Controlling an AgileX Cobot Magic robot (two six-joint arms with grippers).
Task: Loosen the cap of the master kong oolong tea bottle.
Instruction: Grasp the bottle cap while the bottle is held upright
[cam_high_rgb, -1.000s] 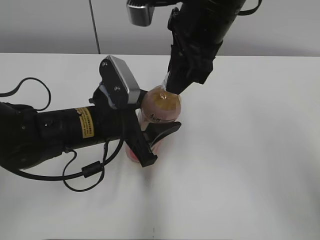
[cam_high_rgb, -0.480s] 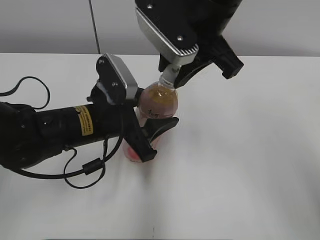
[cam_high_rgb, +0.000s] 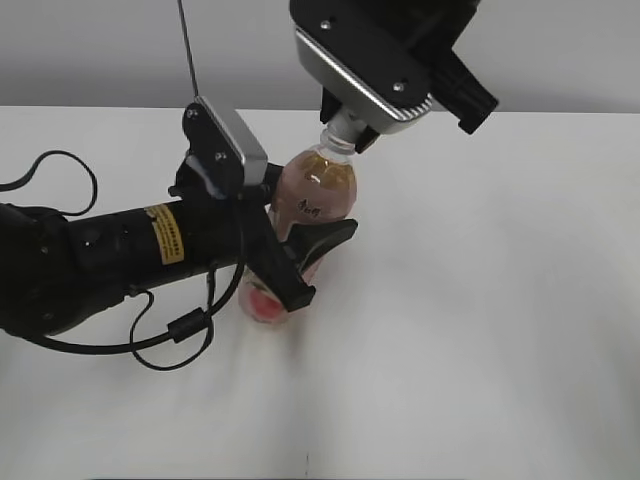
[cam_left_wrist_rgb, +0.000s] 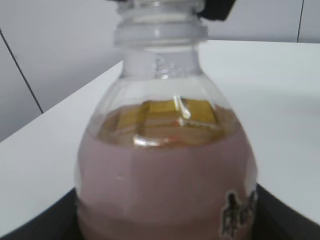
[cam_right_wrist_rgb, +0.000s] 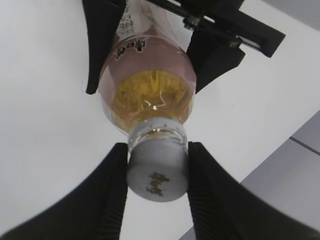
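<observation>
The master kong oolong tea bottle (cam_high_rgb: 318, 195) is held tilted above the white table, amber tea inside, pink label around it. My left gripper (cam_high_rgb: 300, 262) is shut on the bottle's body; in the left wrist view the bottle (cam_left_wrist_rgb: 165, 170) fills the frame between the dark fingers. My right gripper (cam_high_rgb: 345, 125) comes from above and is shut on the cap. In the right wrist view the white cap (cam_right_wrist_rgb: 157, 172) with its dark mark sits between the two black fingers (cam_right_wrist_rgb: 156, 186), both touching its sides. The bottle's shoulder (cam_right_wrist_rgb: 150, 95) shows beyond it.
The white table (cam_high_rgb: 480, 300) stretches around the bottle. A grey wall stands behind the table's far edge. A black cable (cam_high_rgb: 60, 170) loops at the left beside the left arm.
My right wrist has rotated around the cap, its camera housing swinging round to face forward. The bottle has shifted slightly up with the left gripper still holding it.
</observation>
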